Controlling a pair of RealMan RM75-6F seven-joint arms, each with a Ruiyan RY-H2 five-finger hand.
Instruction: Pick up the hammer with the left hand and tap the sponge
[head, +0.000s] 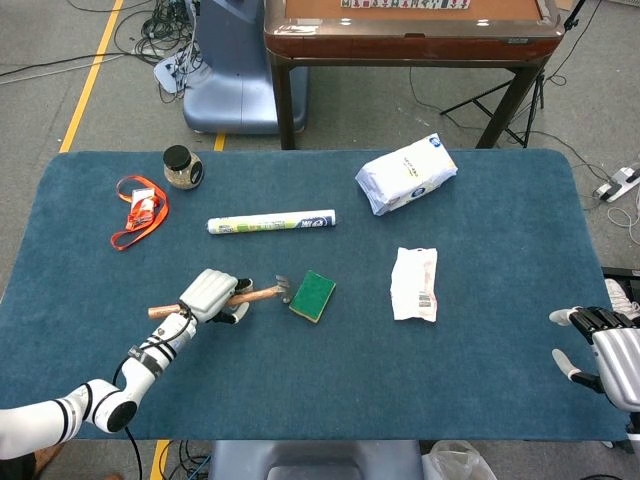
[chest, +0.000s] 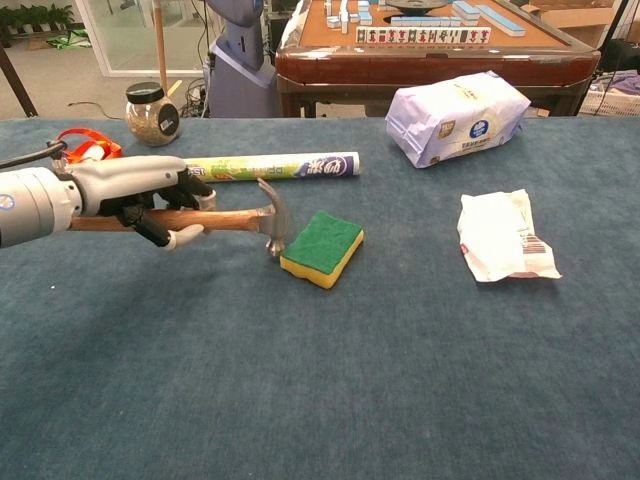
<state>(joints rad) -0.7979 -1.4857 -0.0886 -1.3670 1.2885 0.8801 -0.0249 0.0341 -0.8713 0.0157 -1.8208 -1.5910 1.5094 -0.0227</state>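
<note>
From the head view, the left hand (head: 210, 294) was wrapped around the wooden shaft of the hammer (head: 262, 293), fingers clamped on it near the middle. The butt end of the shaft stuck out behind the hand, and the metal head sat just beside the left edge of the sponge (head: 313, 296); whether the head touched the sponge could not be told from above. The sponge lay green side up on the blue bench (head: 480, 360). The right hand (head: 605, 345) was at the right border, partly cut off by the frame, its fingers spread and holding nothing. Farther back lay a rolled tube (head: 271, 222), a jar (head: 182, 167), an orange lanyard (head: 138, 211), a white pouch (head: 414, 284) and a white bag (head: 405, 174).

From the chest view, the left hand (chest: 150, 200) gripped the hammer (chest: 235, 220) with the shaft roughly level above the bench (chest: 350, 380). The palm hid part of the shaft, and the arm ran off the left edge. The hammer's head pointed down just beside the near-left corner of the sponge (chest: 322, 247), whose yellow underside showed. Contact was still hard to judge. The right hand was not visible here. The rolled tube (chest: 290, 165) was partly hidden behind the hand.
</note>
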